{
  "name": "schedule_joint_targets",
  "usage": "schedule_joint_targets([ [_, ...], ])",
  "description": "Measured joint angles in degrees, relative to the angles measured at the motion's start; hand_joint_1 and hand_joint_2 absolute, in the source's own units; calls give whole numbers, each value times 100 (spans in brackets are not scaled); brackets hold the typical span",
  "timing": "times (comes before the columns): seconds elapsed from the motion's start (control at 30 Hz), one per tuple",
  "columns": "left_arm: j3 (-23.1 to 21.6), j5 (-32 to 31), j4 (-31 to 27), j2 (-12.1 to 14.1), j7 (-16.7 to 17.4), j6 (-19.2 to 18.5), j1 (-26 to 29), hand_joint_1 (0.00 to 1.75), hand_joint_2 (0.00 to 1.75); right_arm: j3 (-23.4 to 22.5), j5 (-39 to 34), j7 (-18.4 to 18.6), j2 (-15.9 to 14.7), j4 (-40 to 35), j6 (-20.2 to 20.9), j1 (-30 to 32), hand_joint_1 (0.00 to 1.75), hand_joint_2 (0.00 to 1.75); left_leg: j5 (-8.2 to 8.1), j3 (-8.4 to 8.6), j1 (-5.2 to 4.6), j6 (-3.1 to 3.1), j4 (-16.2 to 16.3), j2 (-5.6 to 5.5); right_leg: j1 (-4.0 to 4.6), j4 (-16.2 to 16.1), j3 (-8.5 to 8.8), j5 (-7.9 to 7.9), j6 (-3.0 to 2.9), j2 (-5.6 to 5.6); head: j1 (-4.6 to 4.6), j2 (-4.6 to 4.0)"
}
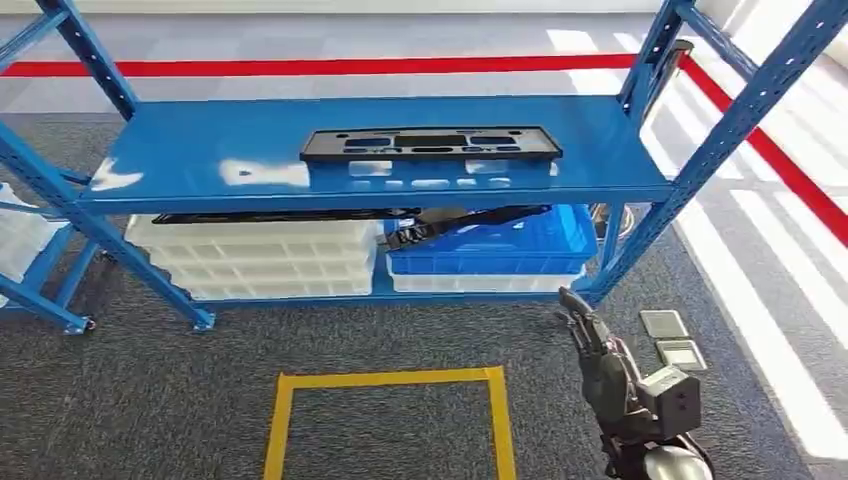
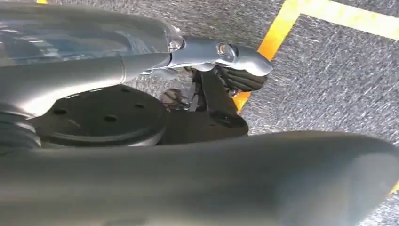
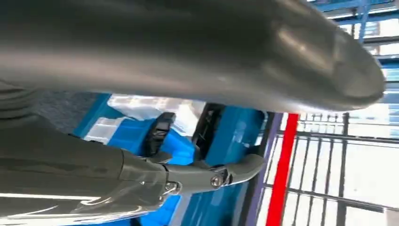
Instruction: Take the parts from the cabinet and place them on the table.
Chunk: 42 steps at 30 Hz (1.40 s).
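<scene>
Black part (image 1: 430, 145) on blue cabinet (image 1: 200, 160); grey carpet (image 1: 150, 400) with yellow tape (image 1: 385, 379).

You cannot tell what the long black parts (image 1: 300, 215) under the blue shelf (image 1: 200, 160) are, since its front edge hides most of them, but the right hand (image 1: 600, 350) is seen closely enough to judge its fingers.

black part (image 1: 430, 145) lies unobstructed on the shelf top (image 1: 200, 150) (blue uprights (image 1: 725, 130) flank it).
</scene>
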Motion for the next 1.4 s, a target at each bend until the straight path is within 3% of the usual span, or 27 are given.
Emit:
schedule_joint_targets([
  [0.03,0,-4,0,0,0,0,2,0,0,11,-7,-2,-9,-24,-2,22,0,0,-8,11,1,-1,2,1,-2,-87,23,132,18,-3,0,-2],
  [0.07,0,-4,0,-2,0,-2,1,0,0,22,-15,-7,-13,-48,-9,35,0,0,-23,32,3,-8,3,0,-7,-433,184,378,33,-6,0,-2],
  [0.13,0,-9,4,-15,-2,-15,2,0,0,39,-26,-20,-35,-105,-9,48,0,0,-76,91,5,-61,17,0,-19,-1515,698,899,48,-30,0,-2],
  [0.17,0,-11,4,-15,-11,-22,-1,0,0,48,-35,-22,-42,-114,-11,46,0,0,-116,89,-32,-108,32,0,-4,-1676,777,795,-1,-60,0,-2],
  [0.27,0,-15,4,-20,-15,-35,-10,0,0,81,-42,-33,-52,-168,-11,105,0,0,-157,115,-25,-176,15,0,30,-1715,788,762,-151,-29,-4,-2],
  [0.37,0,-24,4,-20,-20,-37,-34,0,0,103,-57,-52,-52,-236,-26,120,0,0,-305,92,-18,-277,236,-5,-32,-1744,895,725,-266,-23,-7,-2],
  [0.47,0,-24,7,-22,-13,-37,-24,0,0,142,-63,-55,-52,-238,-26,159,0,0,-822,-710,31,-356,1638,-5,-27,-1743,998,617,-296,-24,-9,0],
  [0.5,0,-26,7,-22,-11,-35,-7,0,0,142,-68,-55,-52,-238,-26,180,0,0,-820,-934,32,-360,1927,-4,-27,-1743,1049,572,-294,-16,-7,0],
  [0.53,0,-26,7,-22,-11,-35,7,0,0,144,-74,-55,-52,-238,-26,194,0,0,-673,-1004,32,-351,1907,-5,-28,-1744,1114,523,-292,-1,-7,-2],
  [0.57,0,-26,7,-22,-11,-35,14,0,0,146,-83,-55,-52,-240,-26,201,0,0,-398,-960,31,-327,1640,-5,-26,-1744,1195,463,-282,12,-7,-2],
  [0.63,0,-26,7,-22,-11,-35,16,0,0,153,-101,-55,-52,-262,-26,211,0,0,360,-665,3,-220,637,-18,-17,-1747,1390,322,-257,25,-9,0],
  [0.7,2,-33,7,-17,-9,-31,34,0,0,164,-111,-46,-52,-269,-35,202,0,0,311,-560,-54,-120,495,-41,-16,-1789,1484,231,-171,42,-7,0],
  [0.77,2,-33,4,-17,-9,-26,20,0,0,170,-114,-46,-52,-286,-35,227,0,0,121,-434,-81,-16,307,-43,-37,-1829,1569,248,-101,33,-7,-2],
  [0.83,2,-33,7,-17,-11,-26,11,0,0,168,-114,-46,-57,-313,-37,240,0,0,91,-255,-22,13,153,-51,-31,-1678,1511,392,15,15,-7,0],
  [0.87,2,-35,7,-17,-13,-24,15,0,0,168,-120,-46,-59,-315,-42,230,0,0,74,-138,-12,35,76,-50,-31,-1430,1439,409,14,6,-4,0],
  [0.9,2,-35,7,-17,-11,-26,10,0,0,170,-118,-46,-61,-315,-42,222,0,0,41,-56,-8,67,34,-49,-29,-1094,1227,346,17,5,2,0],
  [0.97,2,-35,7,-28,-7,-24,9,0,0,173,-118,-31,-66,-315,-42,256,0,0,-41,47,-7,75,26,-49,-31,-437,711,-21,44,5,0,0],
  [1.0,2,-33,7,-28,-4,-24,13,0,0,173,-118,-11,-77,-315,-42,272,0,0,-99,110,-7,67,26,-50,-31,-227,474,-211,55,4,2,0],
  [1.03,2,-33,7,-28,-2,-13,20,0,0,170,-120,18,-92,-315,-44,279,0,0,-158,189,-7,54,26,-51,-31,-210,328,-253,69,3,2,0],
  [1.07,2,-31,7,-28,2,-9,27,0,0,170,-120,41,-103,-315,-44,280,0,0,-230,285,-4,27,26,-53,-32,-390,285,-125,88,0,0,0],
  [1.13,2,-31,7,-37,4,-11,24,0,0,170,-122,46,-122,-315,-44,292,0,0,-372,495,5,0,26,-52,-33,-1166,394,546,112,-9,2,0],
  [1.17,2,-31,7,-39,4,-11,33,0,0,170,-122,48,-131,-310,-44,309,0,0,-439,538,3,-30,23,-49,-32,-1479,414,1052,86,-44,2,0],
  [1.2,4,-31,7,-39,6,-11,17,0,0,170,-122,61,-140,-291,-44,321,0,0,-484,582,-10,-72,46,-57,3,-1430,304,1023,19,-85,-14,0],
  [1.23,4,-31,7,-39,7,-11,-2,0,0,170,-120,68,-144,-286,-44,329,0,0,-506,544,-19,-106,34,-53,16,-1452,314,1001,-91,-94,0,0],
  [1.27,4,-31,7,-39,9,-9,5,0,0,170,-122,72,-144,-299,-44,356,0,0,-527,592,-17,-150,29,-50,18,-1468,303,1041,-147,-83,-4,0],
  [1.37,4,-31,7,-39,9,-13,-2,0,0,164,-125,72,-151,-317,-50,356,0,0,-563,616,-12,-205,165,-51,-27,-1515,427,1004,-241,-60,-9,0],
  [1.4,4,-31,7,-39,7,-15,-11,0,0,168,-122,72,-151,-317,-48,352,0,0,-685,482,2,-250,432,-50,-33,-1519,450,983,-274,-59,-15,0],
])
